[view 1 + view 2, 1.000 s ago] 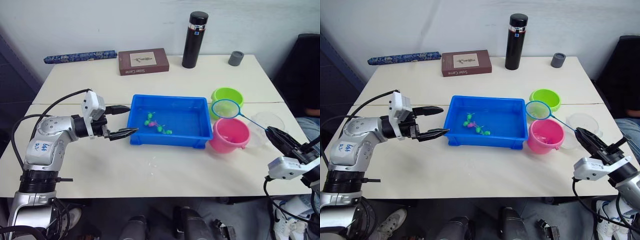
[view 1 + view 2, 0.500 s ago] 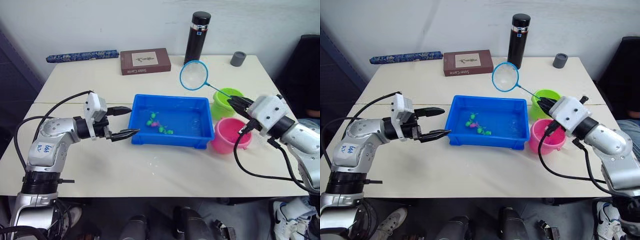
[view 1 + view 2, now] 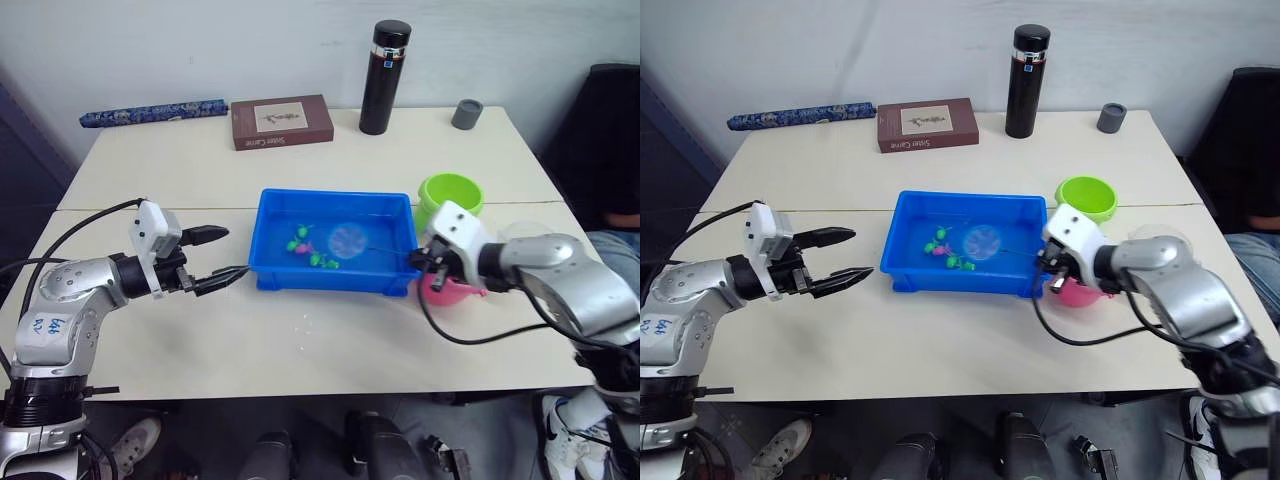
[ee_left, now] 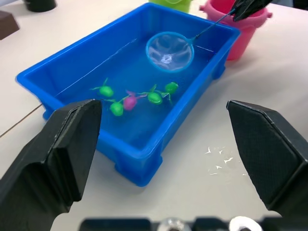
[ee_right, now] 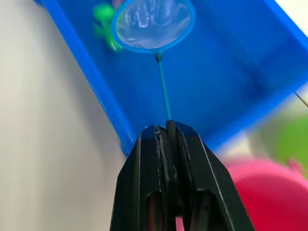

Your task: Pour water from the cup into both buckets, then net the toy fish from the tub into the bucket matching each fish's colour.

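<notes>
My right gripper [image 5: 168, 132] is clamped on the thin handle of the net [image 4: 169, 50], whose blue hoop lies ahead of the fingertips inside the tub [image 3: 275, 272]. My left gripper [image 3: 218, 256] hangs spread and empty just beside the tub's opposite end.

Count, from the left wrist view: five toy fish [image 4: 136, 97] in the tub, four green and one pink, clustered just beside the hoop. Two buckets: the pink bucket [image 4: 246, 27] directly behind my right gripper, the green bucket [image 3: 452, 190] just past it. The cup [image 3: 1155, 236] sits beside them.

Readable writing: my left forearm [image 3: 50, 320] carries handwritten marks I cannot make out.
</notes>
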Tool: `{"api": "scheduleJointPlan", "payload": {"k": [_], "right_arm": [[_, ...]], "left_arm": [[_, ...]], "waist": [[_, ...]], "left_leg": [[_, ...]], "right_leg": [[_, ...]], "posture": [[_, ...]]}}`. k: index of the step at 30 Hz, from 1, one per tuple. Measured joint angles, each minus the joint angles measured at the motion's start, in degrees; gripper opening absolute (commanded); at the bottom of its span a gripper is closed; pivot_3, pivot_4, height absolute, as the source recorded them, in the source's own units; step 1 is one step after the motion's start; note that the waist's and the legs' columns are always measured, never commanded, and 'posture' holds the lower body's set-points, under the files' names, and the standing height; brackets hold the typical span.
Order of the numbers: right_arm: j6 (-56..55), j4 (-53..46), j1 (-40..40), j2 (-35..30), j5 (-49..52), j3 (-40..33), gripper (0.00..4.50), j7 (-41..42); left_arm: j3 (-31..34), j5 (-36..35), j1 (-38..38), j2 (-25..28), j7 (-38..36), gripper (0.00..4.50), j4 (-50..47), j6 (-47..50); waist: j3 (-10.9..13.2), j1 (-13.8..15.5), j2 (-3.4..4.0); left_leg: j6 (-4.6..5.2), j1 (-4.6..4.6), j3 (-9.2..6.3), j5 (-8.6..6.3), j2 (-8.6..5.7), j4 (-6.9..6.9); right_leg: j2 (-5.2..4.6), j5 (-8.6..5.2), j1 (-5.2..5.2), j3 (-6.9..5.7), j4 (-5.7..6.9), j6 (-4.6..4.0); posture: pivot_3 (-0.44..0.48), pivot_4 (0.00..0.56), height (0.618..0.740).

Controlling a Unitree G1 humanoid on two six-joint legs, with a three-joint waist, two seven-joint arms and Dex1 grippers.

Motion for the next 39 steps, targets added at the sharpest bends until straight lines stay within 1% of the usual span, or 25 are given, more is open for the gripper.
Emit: {"api": "scheduleJointPlan", "payload": {"k": [4,11,18,22,25,34,39], "right_arm": [[6.5,1.2,-3.2,3.1,1.2,0.0,0.00,-0.8],[12.1,4.0,-8.4,5.1,1.8,0.7,0.00,-0.3],[15.0,4.5,-9.3,5.5,2.1,3.8,0.00,0.9],[15.6,5.6,-9.4,6.1,1.8,4.3,0.00,0.6],[15.8,5.6,-9.8,5.7,1.6,5.1,0.00,0.8],[14.3,10.2,-11.1,0.3,-0.5,6.5,0.00,3.5],[13.1,10.8,-11.3,-0.2,-1.6,7.1,0.00,4.6]], "left_arm": [[1.5,-0.6,2.2,0.2,1.1,4.47,-0.6,0.3],[3.4,-1.5,5.0,0.2,3.1,4.47,-5.0,1.4],[3.6,-2.1,6.2,0.2,4.2,4.47,-6.7,2.0],[3.6,-2.3,6.2,0.2,4.6,4.47,-6.8,2.1],[3.6,-2.7,6.4,0.2,4.8,4.47,-6.9,2.2],[3.6,-3.0,7.2,0.2,5.7,4.47,-7.6,2.2],[3.6,-3.1,7.3,0.2,5.7,4.47,-8.7,2.2]], "waist": [[0.0,0.6,0.00],[0.0,0.3,0.00],[0.0,0.1,0.00],[0.0,0.1,0.00],[0.0,0.1,0.00],[0.0,0.1,0.00],[0.0,0.0,0.00]], "left_leg": [[0.02,-0.43,-0.29,0.00,-0.05,0.17],[0.10,-0.52,-0.44,-0.04,-0.18,0.11],[0.07,-0.52,-0.49,-0.02,-0.17,0.11],[0.07,-0.53,-0.51,-0.02,-0.17,0.10],[0.07,-0.53,-0.51,-0.02,-0.18,0.11],[0.07,-0.54,-0.55,-0.02,-0.17,0.10],[0.07,-0.54,-0.55,-0.02,-0.17,0.07]], "right_leg": [[-0.09,0.06,-0.10,-0.30,-0.02,0.07],[-0.22,0.06,-0.10,-0.48,-0.15,0.08],[-0.22,0.06,-0.09,-0.52,-0.13,0.08],[-0.22,0.06,-0.09,-0.53,-0.14,0.08],[-0.22,0.06,-0.09,-0.54,-0.14,0.08],[-0.22,0.06,-0.07,-0.57,-0.19,0.08],[-0.22,0.06,-0.08,-0.57,-0.19,0.08]], "posture": [[0.000,0.150,0.739],[0.000,0.150,0.739],[0.000,0.150,0.739],[0.000,0.150,0.739],[0.000,0.150,0.739],[0.000,0.150,0.739],[0.000,0.150,0.739]]}}
